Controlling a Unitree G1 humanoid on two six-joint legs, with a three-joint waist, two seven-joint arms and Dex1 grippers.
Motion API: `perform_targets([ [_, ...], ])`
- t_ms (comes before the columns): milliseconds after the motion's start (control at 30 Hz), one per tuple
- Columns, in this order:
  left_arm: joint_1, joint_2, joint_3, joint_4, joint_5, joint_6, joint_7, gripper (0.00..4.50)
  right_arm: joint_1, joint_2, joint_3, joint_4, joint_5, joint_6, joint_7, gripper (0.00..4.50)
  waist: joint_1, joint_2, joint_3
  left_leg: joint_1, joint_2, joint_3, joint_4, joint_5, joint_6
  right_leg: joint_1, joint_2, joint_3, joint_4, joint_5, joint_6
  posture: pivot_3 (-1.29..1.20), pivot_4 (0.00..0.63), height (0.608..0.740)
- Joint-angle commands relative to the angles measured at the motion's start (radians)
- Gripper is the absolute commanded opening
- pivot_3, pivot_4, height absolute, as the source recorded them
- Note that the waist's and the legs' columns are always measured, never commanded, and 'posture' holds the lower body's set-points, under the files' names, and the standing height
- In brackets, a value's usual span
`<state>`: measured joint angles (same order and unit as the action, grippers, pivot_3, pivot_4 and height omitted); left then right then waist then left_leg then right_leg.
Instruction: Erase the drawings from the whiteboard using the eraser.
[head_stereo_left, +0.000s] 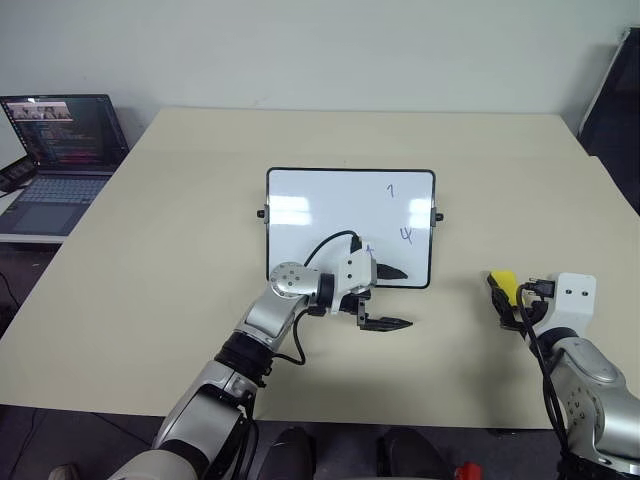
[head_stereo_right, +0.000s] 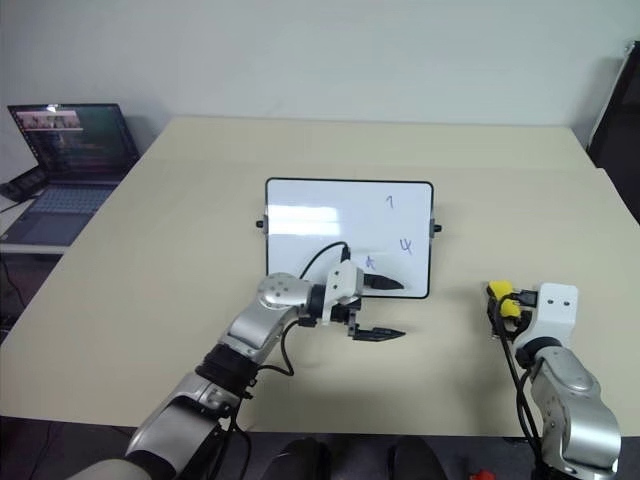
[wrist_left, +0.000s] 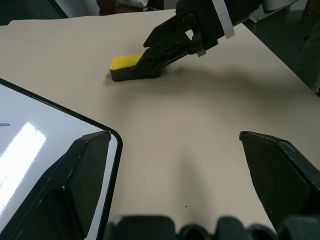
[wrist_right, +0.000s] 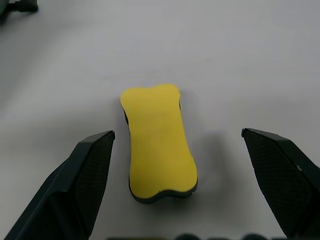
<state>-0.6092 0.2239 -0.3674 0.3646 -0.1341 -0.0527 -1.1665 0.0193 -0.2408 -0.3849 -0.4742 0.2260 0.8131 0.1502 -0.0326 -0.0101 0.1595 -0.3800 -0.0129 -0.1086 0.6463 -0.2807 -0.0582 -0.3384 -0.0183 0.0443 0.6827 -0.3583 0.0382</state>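
The whiteboard (head_stereo_left: 320, 232) stands in the middle of the beige table. Of the drawings, a blue "1" (head_stereo_left: 390, 189) and a "4" (head_stereo_left: 405, 235) sit on its right side, and a third scribble (head_stereo_right: 369, 262) is partly hidden by my left gripper. My left gripper (head_stereo_left: 394, 297) is open, pointing right over the board's near right corner (wrist_left: 107, 137). The yellow eraser (wrist_right: 157, 142) lies on the table to the right of the board. My right gripper (wrist_right: 176, 134) is open with a finger on either side of the eraser (head_stereo_left: 503, 281), apart from it.
An open laptop (head_stereo_left: 62, 148) stands on a lower side table at the far left. A dark object (head_stereo_left: 612, 100) leans by the table's far right corner. Bare tabletop (head_stereo_left: 460, 330) lies between the board and the eraser.
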Motion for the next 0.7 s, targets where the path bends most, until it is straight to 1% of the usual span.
perform_targets([
  [33, -0.008, -0.011, 0.004, -0.043, -0.006, 0.001, 0.003, 4.50, -0.028, 0.001, 0.008, 0.015, 0.008, -0.036, -0.010, 4.47, 0.000, 0.000, 0.000, 0.000, 0.000, 0.000, 0.000, 0.000, 0.000, 0.000, 0.000, 0.000, 0.000, 0.000, 0.000, 0.00, 0.150, 0.740],
  [333, 0.000, -0.018, 0.022, -0.079, -0.011, 0.016, 0.054, 4.50, -0.035, 0.018, 0.039, 0.042, 0.009, -0.060, -0.021, 4.47, 0.000, 0.000, 0.000, 0.000, 0.000, 0.000, 0.000, 0.000, 0.000, 0.000, 0.000, 0.000, 0.000, 0.000, 0.000, 0.00, 0.150, 0.740],
  [500, 0.004, -0.016, 0.018, -0.100, -0.010, 0.030, 0.053, 4.50, -0.032, 0.025, 0.039, 0.049, 0.016, -0.062, -0.027, 4.47, 0.000, 0.000, 0.000, 0.000, 0.000, 0.000, 0.000, 0.000, 0.000, 0.000, 0.000, 0.000, 0.000, 0.000, 0.000, 0.00, 0.150, 0.740],
  [600, -0.008, -0.027, 0.031, -0.095, -0.022, 0.046, 0.062, 4.50, -0.046, 0.037, 0.012, 0.068, 0.034, -0.054, -0.039, 4.47, 0.000, 0.000, 0.000, 0.000, 0.000, 0.000, 0.000, 0.000, 0.000, 0.000, 0.000, 0.000, 0.000, 0.000, 0.000, 0.00, 0.150, 0.740],
  [700, -0.008, -0.027, 0.031, -0.096, -0.020, 0.045, 0.061, 4.50, -0.043, 0.033, 0.009, 0.071, 0.038, -0.060, -0.046, 3.88, 0.000, 0.000, 0.000, 0.000, 0.000, 0.000, 0.000, 0.000, 0.000, 0.000, 0.000, 0.000, 0.000, 0.000, 0.000, 0.00, 0.150, 0.740],
])
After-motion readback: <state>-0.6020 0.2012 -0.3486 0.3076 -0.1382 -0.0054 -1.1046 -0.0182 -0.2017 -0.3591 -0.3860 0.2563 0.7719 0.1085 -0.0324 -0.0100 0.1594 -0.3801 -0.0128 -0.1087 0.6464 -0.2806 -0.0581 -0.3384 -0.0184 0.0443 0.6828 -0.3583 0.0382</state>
